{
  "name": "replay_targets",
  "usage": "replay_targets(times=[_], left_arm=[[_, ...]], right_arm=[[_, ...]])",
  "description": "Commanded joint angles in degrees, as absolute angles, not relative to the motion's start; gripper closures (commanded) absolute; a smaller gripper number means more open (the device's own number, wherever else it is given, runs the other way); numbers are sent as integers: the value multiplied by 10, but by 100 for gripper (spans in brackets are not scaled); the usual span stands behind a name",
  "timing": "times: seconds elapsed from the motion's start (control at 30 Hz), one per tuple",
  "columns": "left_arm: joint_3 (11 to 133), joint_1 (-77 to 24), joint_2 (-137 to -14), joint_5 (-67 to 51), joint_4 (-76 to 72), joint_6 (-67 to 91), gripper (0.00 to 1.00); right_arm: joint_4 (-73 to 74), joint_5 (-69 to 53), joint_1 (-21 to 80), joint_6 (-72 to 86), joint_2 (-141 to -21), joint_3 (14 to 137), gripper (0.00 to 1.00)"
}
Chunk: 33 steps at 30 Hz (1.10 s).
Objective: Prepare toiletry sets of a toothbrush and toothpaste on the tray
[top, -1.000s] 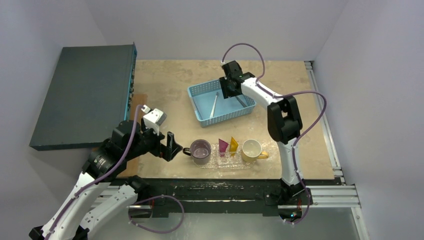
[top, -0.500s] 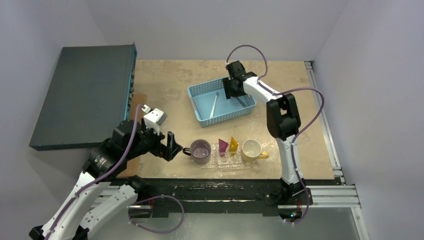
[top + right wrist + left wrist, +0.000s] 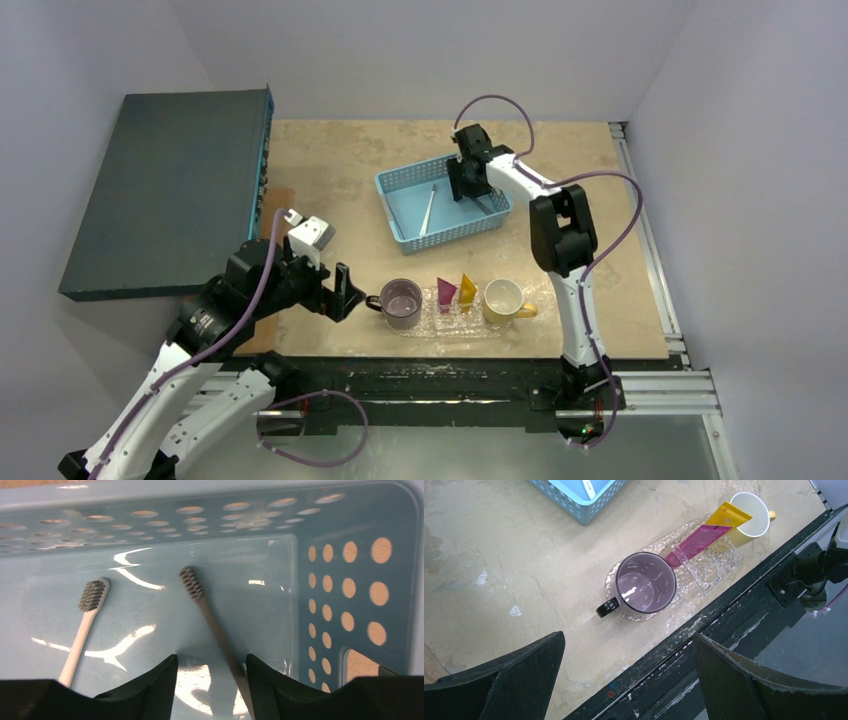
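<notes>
Nothing in these views can be read: no word, number or brand. The yellow-orange tube (image 3: 731, 515), leaning just beside the yellow mug (image 3: 760, 527), carries a small pale mark near its upper end (too small to make out). The magenta-pink tube (image 3: 699, 539), on its side away from the mug, shows only faint, blurred print.

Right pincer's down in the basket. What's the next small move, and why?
Probably lower slightly and close the right pincer on the dark toothbrush: its handle runs between the open fingers, lying on the basket floor, and the tray has no toothbrush yet.
</notes>
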<state>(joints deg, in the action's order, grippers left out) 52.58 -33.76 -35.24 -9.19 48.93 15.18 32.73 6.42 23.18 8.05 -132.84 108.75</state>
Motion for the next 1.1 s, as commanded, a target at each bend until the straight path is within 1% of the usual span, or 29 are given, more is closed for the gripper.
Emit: replay_targets(times=[0.0, 0.03, 0.2, 0.33, 0.4, 0.77, 1.07], left_arm=[[529, -333, -355, -96, 477, 138, 0], [528, -333, -355, -96, 477, 138, 0], [528, -333, -357, -96, 477, 138, 0], [528, -333, -359, -96, 478, 138, 0], [528, -333, -356, -95, 478, 138, 0], [528, -332, -355, -96, 479, 138, 0], [528, -330, -358, -97, 477, 138, 0]], right_arm=[[335, 38, 229, 76, -1334, 1086, 49], [333, 38, 228, 76, -1333, 1081, 52], [326, 19, 229, 79, -1328, 1061, 75], [330, 22, 229, 81, -1327, 1054, 90], [330, 24, 229, 83, -1327, 1052, 100], [307, 39, 229, 91, -1285, 1026, 100], [272, 44, 229, 99, -1226, 997, 100]])
